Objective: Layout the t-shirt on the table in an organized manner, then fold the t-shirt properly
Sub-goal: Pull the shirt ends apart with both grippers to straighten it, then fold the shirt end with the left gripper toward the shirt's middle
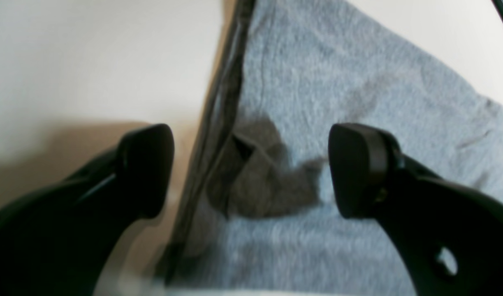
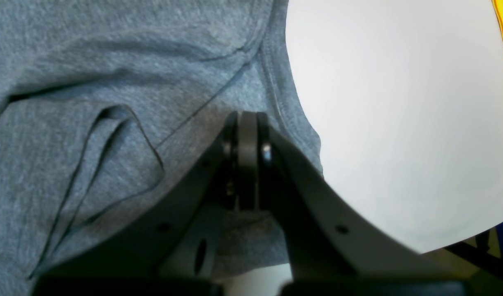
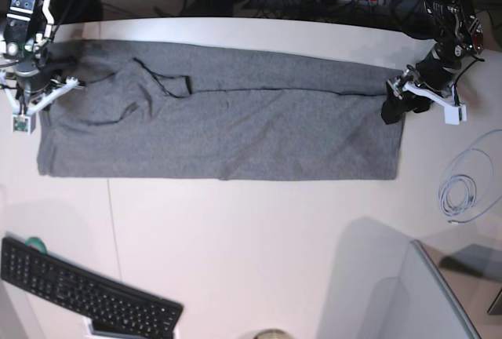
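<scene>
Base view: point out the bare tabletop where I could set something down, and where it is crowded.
Bare table lies between the t-shirt's near edge and the keyboard, widest at the middle. A narrower strip runs behind the t-shirt. Crowded: the t-shirt's two ends, under the right gripper and left gripper, and by the coiled cable.

The t-shirt (image 3: pixel 220 131), a plain heather-grey knit, lies folded lengthwise into a long band across the far half of the table (image 3: pixel 251 245), its long edges roughly parallel to the table's far edge. Its lower edge is fairly straight, a thin fold line runs along its upper part, and a few loose creases and a small raised pleat gather toward its left end in the base view. The table is a smooth white top with a curved edge, bare in front of the shirt.
</scene>
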You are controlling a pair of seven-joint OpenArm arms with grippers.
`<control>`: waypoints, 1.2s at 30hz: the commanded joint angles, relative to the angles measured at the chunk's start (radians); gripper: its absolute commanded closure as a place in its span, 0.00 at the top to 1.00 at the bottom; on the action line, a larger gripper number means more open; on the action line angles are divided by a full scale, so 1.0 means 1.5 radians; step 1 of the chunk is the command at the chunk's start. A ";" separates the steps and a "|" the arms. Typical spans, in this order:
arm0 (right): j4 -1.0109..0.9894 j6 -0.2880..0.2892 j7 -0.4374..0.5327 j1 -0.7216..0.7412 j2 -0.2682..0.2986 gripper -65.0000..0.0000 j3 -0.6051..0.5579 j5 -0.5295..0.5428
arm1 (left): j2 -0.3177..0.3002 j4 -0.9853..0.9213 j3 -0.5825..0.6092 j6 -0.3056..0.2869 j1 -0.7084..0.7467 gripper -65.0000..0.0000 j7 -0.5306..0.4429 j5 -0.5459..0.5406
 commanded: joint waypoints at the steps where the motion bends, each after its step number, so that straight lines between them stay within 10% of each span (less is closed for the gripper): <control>1: 0.011 -0.002 0.015 0.005 0.006 0.00 0.002 -0.001 | -0.010 -0.004 -0.001 -0.006 -0.011 0.87 -0.006 0.007; 10: 0.011 -0.002 0.015 0.005 0.006 0.00 0.002 -0.001 | 0.002 -0.091 -0.001 -0.006 -0.040 0.82 -0.084 0.157; 19: 0.011 -0.002 0.015 0.005 0.006 0.00 0.002 -0.001 | -0.015 -0.123 -0.001 -0.006 -0.039 0.00 -0.086 0.159; 36: 0.015 -0.002 0.015 0.001 0.006 0.00 0.002 -0.001 | -0.086 0.046 -0.005 -0.006 -0.007 0.00 -0.079 0.152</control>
